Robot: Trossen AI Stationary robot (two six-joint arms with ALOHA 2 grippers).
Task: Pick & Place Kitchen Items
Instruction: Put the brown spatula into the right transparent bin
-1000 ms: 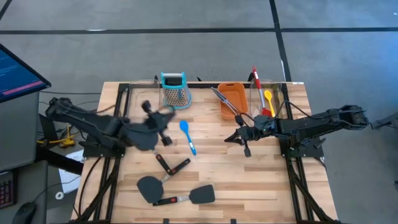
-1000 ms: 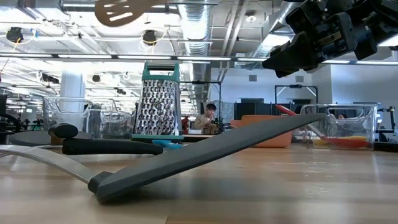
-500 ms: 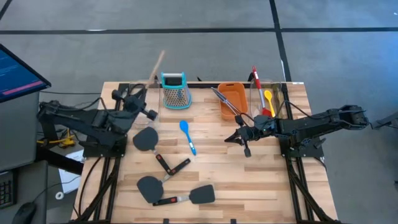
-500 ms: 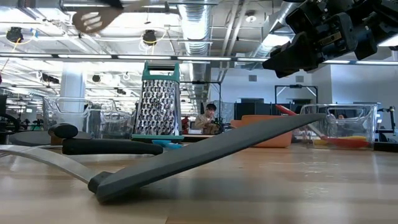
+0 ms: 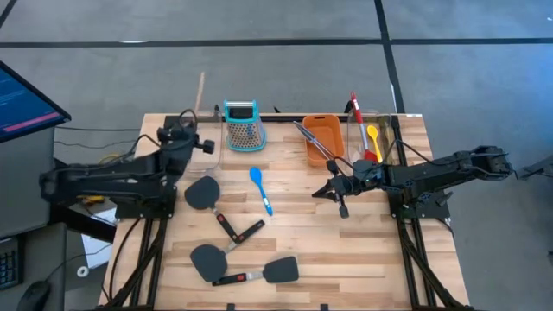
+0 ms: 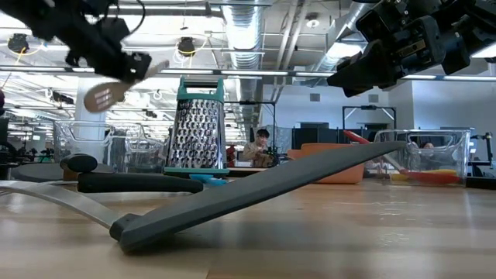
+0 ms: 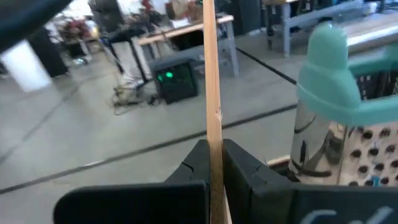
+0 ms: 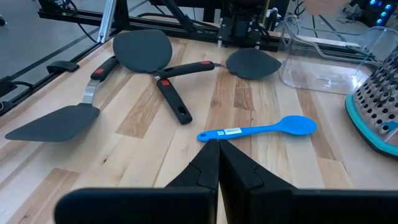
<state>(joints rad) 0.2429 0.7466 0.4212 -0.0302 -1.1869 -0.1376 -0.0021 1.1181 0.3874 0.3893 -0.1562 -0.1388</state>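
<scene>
My left gripper (image 5: 192,123) is over the table's far left corner, shut on the wooden slotted turner (image 6: 105,94). The turner's handle (image 5: 201,91) sticks out past the far edge. My right gripper (image 5: 333,192) hangs shut above the table's right half, holding nothing; the blue spoon (image 8: 258,130) lies flat just beyond its tips. Three black spatulas (image 5: 203,192) (image 5: 207,259) (image 5: 278,270) lie on the wood. Silver tongs (image 5: 311,140) rest in the orange tub (image 5: 327,138). A red spoon (image 5: 354,112) and a yellow spoon (image 5: 373,136) lie in a clear bin. My left gripper pinches the wooden turner's handle (image 7: 213,158) between its two fingers. The fingers lie nearly level and point toward the far edge, and the handle runs along them and on past their tips. The turner is lifted clear, its slotted head (image 6: 105,94) hanging on the near side below the wrist.
The teal-topped grater (image 5: 242,125) stands upright at the far edge, just right of my left gripper. One clear bin (image 6: 93,143) sits at the far left and another (image 6: 430,155) at the far right. A monitor (image 5: 26,99) stands off the table's left side.
My left gripper has swung from over the table's middle left toward the far left corner and come down, turning as it went. The wooden turner went with it: its head has dropped lower and its handle now points past the far edge.
</scene>
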